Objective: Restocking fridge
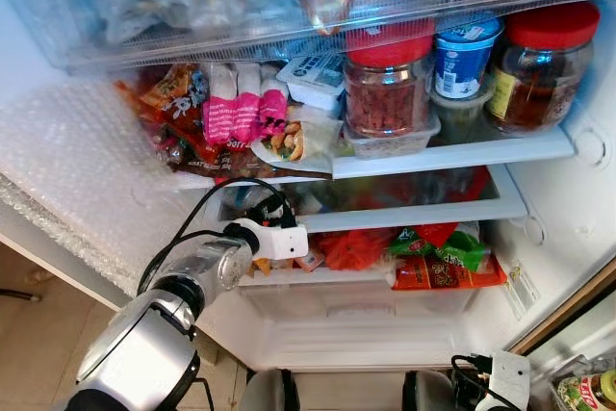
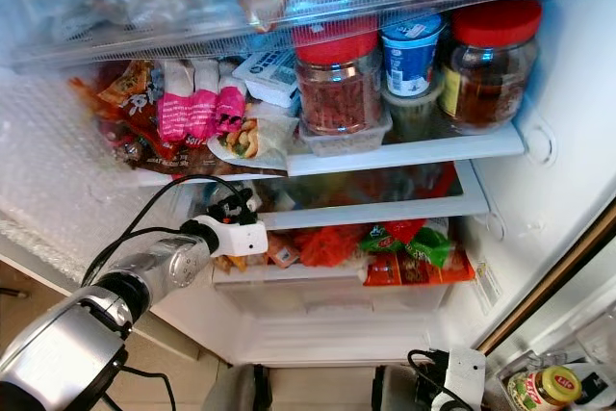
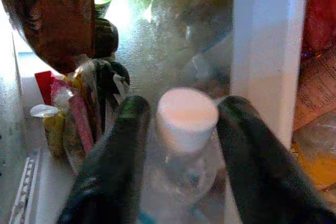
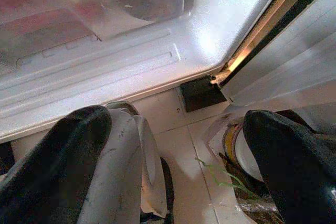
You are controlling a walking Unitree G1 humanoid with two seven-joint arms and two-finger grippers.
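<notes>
Your left arm reached into the fridge's lower shelf (image 1: 404, 218), wrist at the shelf's left end. The head views hid the left end effector (image 3: 181, 145) behind the wrist housing — the left wrist view showed its fingers (image 3: 113, 166) apart on either side of a clear bottle (image 3: 184, 150) with a white cap, standing on that shelf beside packets; contact could not be judged. Your right end effector (image 4: 173, 166) hung low by the fridge's base, fingers spread wide, holding nothing — its wrist view showed floor tiles (image 4: 178, 156).
</notes>
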